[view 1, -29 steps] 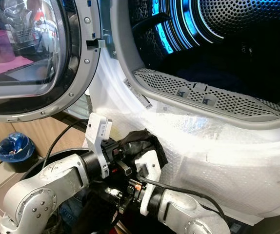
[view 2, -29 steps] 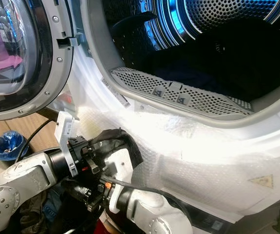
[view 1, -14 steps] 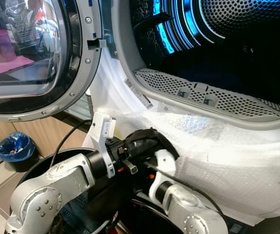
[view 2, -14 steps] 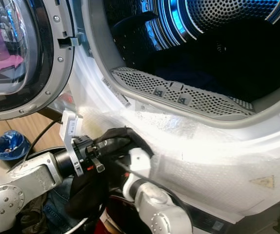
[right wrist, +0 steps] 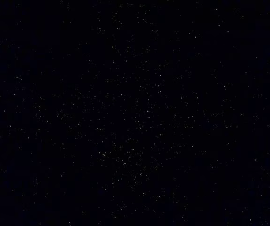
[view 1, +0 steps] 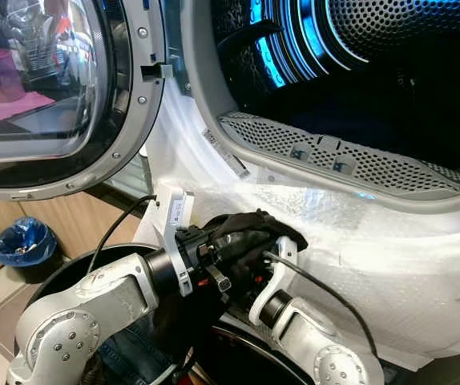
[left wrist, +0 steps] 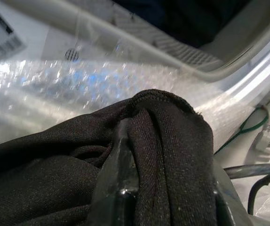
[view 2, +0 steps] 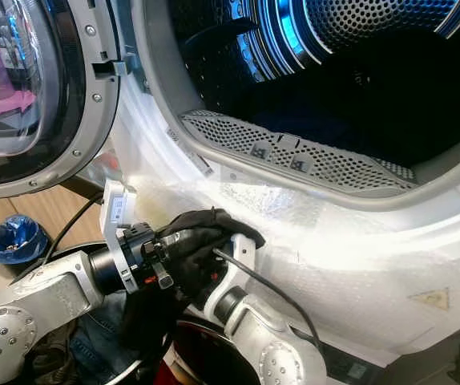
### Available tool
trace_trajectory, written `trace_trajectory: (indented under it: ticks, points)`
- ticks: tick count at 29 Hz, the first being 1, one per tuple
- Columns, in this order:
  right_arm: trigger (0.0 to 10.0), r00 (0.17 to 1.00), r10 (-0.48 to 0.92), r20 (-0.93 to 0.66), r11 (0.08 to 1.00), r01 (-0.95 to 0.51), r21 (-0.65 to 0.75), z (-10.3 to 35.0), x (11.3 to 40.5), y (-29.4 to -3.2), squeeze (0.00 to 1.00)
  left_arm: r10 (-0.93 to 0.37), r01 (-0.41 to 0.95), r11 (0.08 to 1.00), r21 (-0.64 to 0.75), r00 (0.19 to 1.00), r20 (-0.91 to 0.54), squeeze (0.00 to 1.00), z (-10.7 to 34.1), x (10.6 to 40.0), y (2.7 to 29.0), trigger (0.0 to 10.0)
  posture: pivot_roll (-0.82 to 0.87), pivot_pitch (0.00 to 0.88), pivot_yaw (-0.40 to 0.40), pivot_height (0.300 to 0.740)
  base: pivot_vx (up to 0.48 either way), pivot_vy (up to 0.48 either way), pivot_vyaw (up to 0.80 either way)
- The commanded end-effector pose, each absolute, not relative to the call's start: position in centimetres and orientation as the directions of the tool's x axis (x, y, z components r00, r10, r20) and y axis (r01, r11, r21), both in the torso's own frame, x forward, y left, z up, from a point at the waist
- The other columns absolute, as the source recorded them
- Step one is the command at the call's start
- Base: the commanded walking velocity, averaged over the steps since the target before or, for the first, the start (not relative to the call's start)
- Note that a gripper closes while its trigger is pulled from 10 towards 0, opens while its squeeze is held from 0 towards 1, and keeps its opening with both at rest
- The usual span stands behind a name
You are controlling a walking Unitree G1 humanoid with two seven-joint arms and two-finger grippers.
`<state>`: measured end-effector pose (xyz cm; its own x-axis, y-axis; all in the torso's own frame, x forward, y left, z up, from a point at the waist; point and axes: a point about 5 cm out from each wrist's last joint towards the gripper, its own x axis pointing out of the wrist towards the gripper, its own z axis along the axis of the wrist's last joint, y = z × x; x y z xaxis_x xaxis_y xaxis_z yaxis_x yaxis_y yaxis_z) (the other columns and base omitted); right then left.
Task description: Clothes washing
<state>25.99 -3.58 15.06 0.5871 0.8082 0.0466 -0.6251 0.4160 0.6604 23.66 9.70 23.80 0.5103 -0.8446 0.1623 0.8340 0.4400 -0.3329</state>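
- Left wrist view looks along the left gripper: black cloth is draped over and around its fingers, and one black finger pokes out from a fold. The fingers seem closed on the garment, though the fabric hides the tips.
- From the head camera, the left gripper is raised just below the washer's front, carrying the bunched dark garment – the bundle sits against the bubble wrap that covers the machine's white front panel.
- Right gripper is pushed up into the same bundle from beneath; its fingers are buried in the cloth, so I cannot tell how they stand. Its wrist camera gives nothing but blackness.
- A black cable arcs from the right wrist over the right arm, and another runs behind the left arm.
- Below both arms lies a dark round basket with blue denim in it.
- Above the bundle, the washing machine's opening shows a grey perforated lip and the drum, lit blue along its rim, with dark laundry already inside.
- The round glass door stands swung open on the robot's left.
- On the floor beneath the door, a small bin with a blue liner stands well apart from the basket.
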Motion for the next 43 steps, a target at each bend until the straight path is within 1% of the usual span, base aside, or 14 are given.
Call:
trace_trajectory:
  ticks: [1, 4, 7, 12, 13, 14, 15, 20, 23, 29, 42, 43]
  points:
    - [10.0, 0.472, 0.846, 0.249, 0.191, -0.704, 0.683, 17.2, 24.3, -2.3, 0.00, -0.860, 0.843, 0.420, -0.336, 0.488, 0.150, 0.00, 23.7, 23.3, 9.4, 0.0, 0.05, 0.023, -0.011, 0.740, 0.000, 0.000, 0.00]
    - [10.0, 0.434, 0.860, 0.270, 0.152, -0.721, 0.676, 17.2, 23.9, -2.5, 0.00, -0.860, 0.842, 0.420, -0.338, 0.488, 0.149, 0.00, 23.8, 23.2, 9.4, 0.0, 0.05, 0.024, -0.011, 0.740, 0.000, 0.000, 0.00]
    - [10.0, 0.427, 0.867, 0.257, 0.160, -0.727, 0.668, 16.9, 23.8, -2.5, 0.00, -0.860, 0.842, 0.418, -0.340, 0.487, 0.149, 0.00, 23.7, 23.2, 9.4, 0.0, 0.05, 0.024, -0.007, 0.740, 0.000, 0.000, 0.00]
    - [10.0, 0.444, 0.867, 0.224, 0.200, -0.724, 0.661, 16.5, 24.0, -2.1, 0.00, -0.867, 0.848, 0.407, -0.340, 0.476, 0.147, 0.00, 23.8, 23.0, 9.4, 0.0, 0.06, 0.024, -0.004, 0.740, 0.000, 0.000, 0.00]
    - [0.5, 0.454, 0.860, 0.233, 0.198, -0.718, 0.667, 16.5, 24.0, -2.1, 0.00, -0.868, 0.848, 0.407, -0.339, 0.475, 0.147, 0.00, 23.8, 23.0, 9.4, 0.0, 0.06, 0.022, -0.004, 0.740, 0.000, 0.000, 0.00]
    - [0.5, 0.454, 0.860, 0.233, 0.198, -0.718, 0.667, 16.5, 24.0, -2.1, 0.00, -0.868, 0.848, 0.407, -0.339, 0.475, 0.147, 0.00, 23.8, 23.0, 9.4, 0.0, 0.06, 0.022, -0.004, 0.740, 0.000, 0.000, 0.00]
    - [0.0, 0.455, 0.857, 0.241, 0.194, -0.719, 0.668, 16.5, 24.0, -2.1, 0.00, -0.867, 0.848, 0.407, -0.339, 0.475, 0.147, 0.00, 23.8, 23.0, 9.5, 0.0, 0.06, 0.021, -0.003, 0.740, 0.000, 0.000, 0.00]
    - [0.0, 0.420, 0.875, 0.242, 0.177, -0.742, 0.647, 16.2, 23.5, -2.1, 0.00, -0.867, 0.848, 0.404, -0.342, 0.474, 0.152, 0.00, 23.8, 22.9, 9.5, 0.0, 0.05, 0.000, 0.004, 0.740, 0.000, 0.000, 0.00]
    - [0.0, 0.402, 0.892, 0.207, 0.196, -0.756, 0.624, 15.2, 23.3, -2.1, 0.00, -0.874, 0.854, 0.395, -0.339, 0.464, 0.149, 0.00, 23.8, 22.8, 9.5, 0.0, 0.05, 0.000, 0.004, 0.740, 0.000, 0.000, 0.00]
    - [0.0, 0.421, 0.880, 0.219, 0.213, -0.763, 0.611, 15.1, 24.0, -2.5, 0.00, -0.876, 0.857, 0.389, -0.337, 0.458, 0.153, 0.00, 24.0, 22.7, 9.6, 0.0, 0.06, 0.000, 0.003, 0.740, 0.000, 0.000, 0.00]
    - [0.0, 0.426, 0.876, 0.227, 0.231, -0.783, 0.578, 14.8, 24.3, -2.3, 0.00, -0.874, 0.862, 0.382, -0.332, 0.454, 0.173, 0.00, 24.5, 22.6, 9.7, 0.0, 0.07, 0.000, 0.014, 0.740, 0.000, 0.000, 0.00]
    - [0.0, 0.428, 0.874, 0.228, 0.232, -0.783, 0.578, 14.7, 24.3, -2.3, 0.00, -0.872, 0.862, 0.383, -0.331, 0.456, 0.177, 0.00, 24.6, 22.6, 9.7, 1.3, 0.08, 0.000, 0.014, 0.740, 0.000, 0.000, 0.00]
